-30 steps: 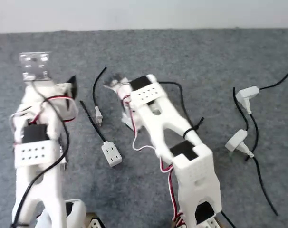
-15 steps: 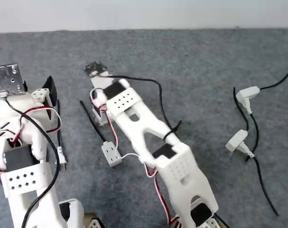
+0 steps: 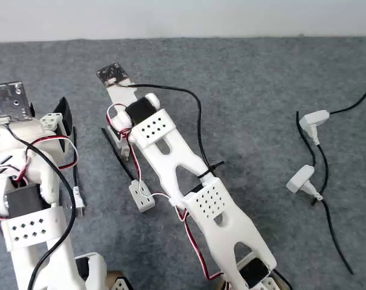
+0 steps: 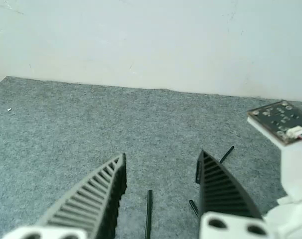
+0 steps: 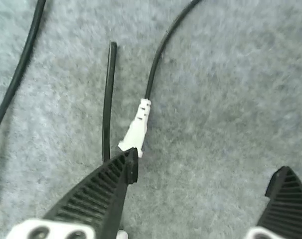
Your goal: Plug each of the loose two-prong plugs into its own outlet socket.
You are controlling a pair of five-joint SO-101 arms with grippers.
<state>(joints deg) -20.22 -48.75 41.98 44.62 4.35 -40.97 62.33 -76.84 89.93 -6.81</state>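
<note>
A small white two-prong plug [image 3: 79, 200] lies on the grey carpet beside my left arm, its black cord [image 3: 74, 157] running away from me. A second white plug [image 5: 135, 130] lies just off one finger of my right gripper [image 5: 208, 164], which hangs open above the carpet with nothing between its fingers. In the high view this plug [image 3: 125, 151] peeks out from under the right arm. A white outlet block [image 3: 141, 195] on a black cord lies close to that arm. My left gripper [image 4: 162, 157] is open and holds nothing, with a black cord [image 4: 148, 214] below it.
Two more white cord ends [image 3: 313, 119] [image 3: 301, 179] with black cords lie far right on the carpet. A pale wall [image 3: 183, 18] borders the far edge. The right arm's circuit board [image 4: 283, 119] shows close by in the left wrist view.
The left arm pulled back and to the left, uncovering the small plug and its cord. The right arm swung left and stretched farther out over the second plug.
</note>
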